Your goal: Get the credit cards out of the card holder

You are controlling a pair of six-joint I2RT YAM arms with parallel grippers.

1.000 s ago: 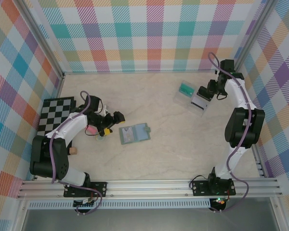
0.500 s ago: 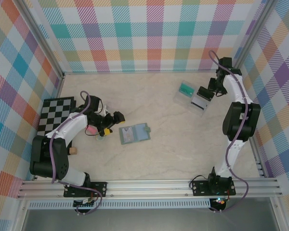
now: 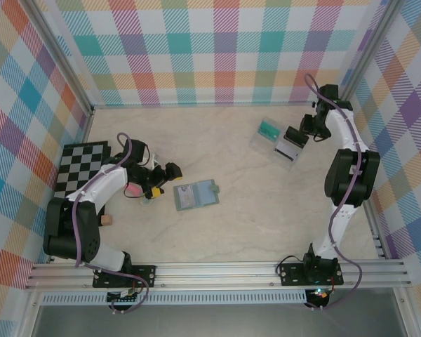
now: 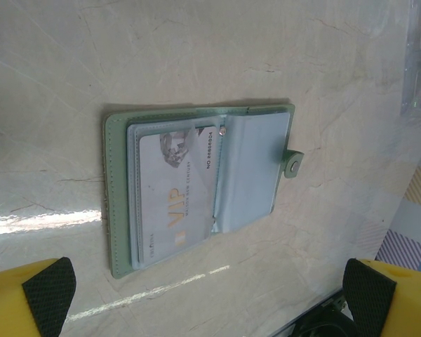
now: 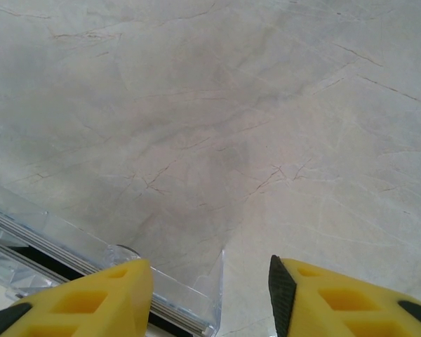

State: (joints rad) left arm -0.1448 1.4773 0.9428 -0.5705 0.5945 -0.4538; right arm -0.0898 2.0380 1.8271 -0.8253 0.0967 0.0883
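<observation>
**Card holder lies open, first card yet to be pulled**

The card holder [image 3: 196, 195] lies flat and unfolded mid-counter [image 3: 252, 210], with a pale VIP card [image 4: 175, 193] tucked in its left panel, so the extraction step is only starting. The left hand [image 4: 209, 289] hovers just beside it, fingers spread wide and holding nothing. Its next job, I'd say, is to drop down, nip the card's exposed edge near the fold and slide it out without dragging the holder along. Far across the counter, the right hand [image 5: 210, 295] sits astride a clear plastic tray's [image 3: 266, 144] corner, fingers part-way apart; whether they pinch it, I cannot tell.
</observation>
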